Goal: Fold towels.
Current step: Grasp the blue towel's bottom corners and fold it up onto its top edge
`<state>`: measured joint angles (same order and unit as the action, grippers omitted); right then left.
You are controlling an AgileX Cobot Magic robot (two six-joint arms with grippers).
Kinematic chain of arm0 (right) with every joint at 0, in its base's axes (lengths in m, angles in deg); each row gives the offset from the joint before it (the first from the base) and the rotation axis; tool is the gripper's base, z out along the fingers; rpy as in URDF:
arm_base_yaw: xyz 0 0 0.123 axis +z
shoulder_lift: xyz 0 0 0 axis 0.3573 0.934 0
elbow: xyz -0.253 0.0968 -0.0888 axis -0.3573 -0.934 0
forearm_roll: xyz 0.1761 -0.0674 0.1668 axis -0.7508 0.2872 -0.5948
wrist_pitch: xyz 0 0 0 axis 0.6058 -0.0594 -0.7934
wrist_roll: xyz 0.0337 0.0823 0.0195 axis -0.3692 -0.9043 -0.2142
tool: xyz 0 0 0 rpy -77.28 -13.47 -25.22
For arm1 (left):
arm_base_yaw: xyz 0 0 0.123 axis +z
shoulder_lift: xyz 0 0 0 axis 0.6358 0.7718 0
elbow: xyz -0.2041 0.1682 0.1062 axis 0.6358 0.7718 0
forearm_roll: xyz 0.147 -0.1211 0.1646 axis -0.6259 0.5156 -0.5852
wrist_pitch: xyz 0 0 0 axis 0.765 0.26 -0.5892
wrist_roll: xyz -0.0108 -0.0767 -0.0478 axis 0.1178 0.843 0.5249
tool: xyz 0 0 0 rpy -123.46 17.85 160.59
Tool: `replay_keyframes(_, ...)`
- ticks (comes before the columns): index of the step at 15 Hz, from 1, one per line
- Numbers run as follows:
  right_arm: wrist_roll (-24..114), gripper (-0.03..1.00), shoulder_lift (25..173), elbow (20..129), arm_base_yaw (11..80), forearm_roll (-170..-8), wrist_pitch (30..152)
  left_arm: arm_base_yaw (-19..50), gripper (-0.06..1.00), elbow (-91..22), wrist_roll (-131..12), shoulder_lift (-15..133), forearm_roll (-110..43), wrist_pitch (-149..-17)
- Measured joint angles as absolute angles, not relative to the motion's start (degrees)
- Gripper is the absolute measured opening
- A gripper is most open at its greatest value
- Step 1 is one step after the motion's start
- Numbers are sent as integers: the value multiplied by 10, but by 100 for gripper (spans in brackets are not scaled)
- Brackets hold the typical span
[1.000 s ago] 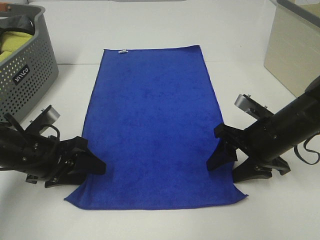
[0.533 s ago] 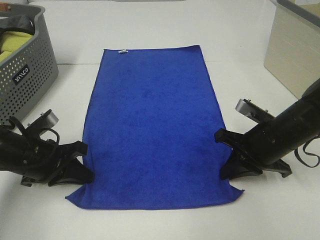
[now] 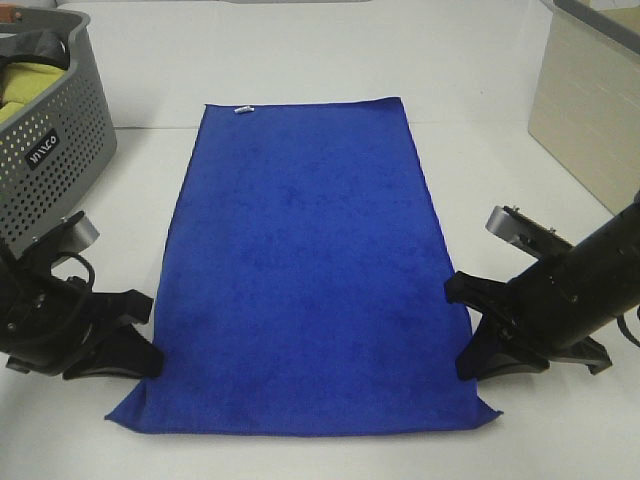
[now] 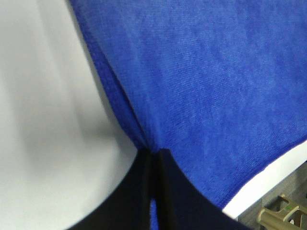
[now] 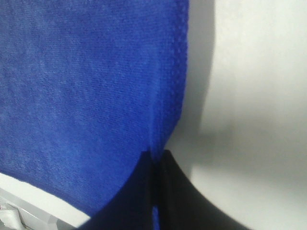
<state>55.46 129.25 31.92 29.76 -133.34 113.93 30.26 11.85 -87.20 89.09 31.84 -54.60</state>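
Note:
A blue towel [image 3: 305,260] lies flat and lengthwise on the white table, with a small white tag [image 3: 243,109] at its far left corner. My left gripper [image 3: 155,362] is shut on the towel's left edge near the near corner; the left wrist view shows its fingers [image 4: 144,191] pinching the blue cloth [image 4: 201,86]. My right gripper [image 3: 468,362] is shut on the towel's right edge near the near corner; the right wrist view shows its fingers [image 5: 144,191] closed on the cloth [image 5: 86,81].
A grey perforated laundry basket [image 3: 50,150] with yellow-green cloth inside stands at the far left. A beige box [image 3: 590,100] stands at the far right. The table's [image 3: 300,50] white surface extends beyond the towel's far edge.
Both grippers, shut on the towel's side edges, have moved toward the near edge of the table and outward, dragging the towel nearer and stretching its near end wider and flatter.

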Motion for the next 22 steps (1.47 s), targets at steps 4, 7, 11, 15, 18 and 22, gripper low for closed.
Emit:
replay_keyframes(4,554,0,1250,242,298,-1333,1140,303,1,190,-865,841,313,-546)
replay_keyframes(7,554,0,1238,209,299,-1333,1142,303,1,236,-863,813,310,-544)
replay_keyframes(11,555,0,1221,232,299,-1324,1143,303,1,215,-860,783,323,-530)
replay_keyframes(15,547,0,1217,342,299,-1304,1153,303,1,128,-823,764,321,-557)
replay_keyframes(18,512,0,1261,478,299,-1274,1174,303,1,33,-796,808,302,-560)
replay_keyframes(22,439,0,1385,694,299,-1199,1210,303,1,-134,-784,904,284,-595)
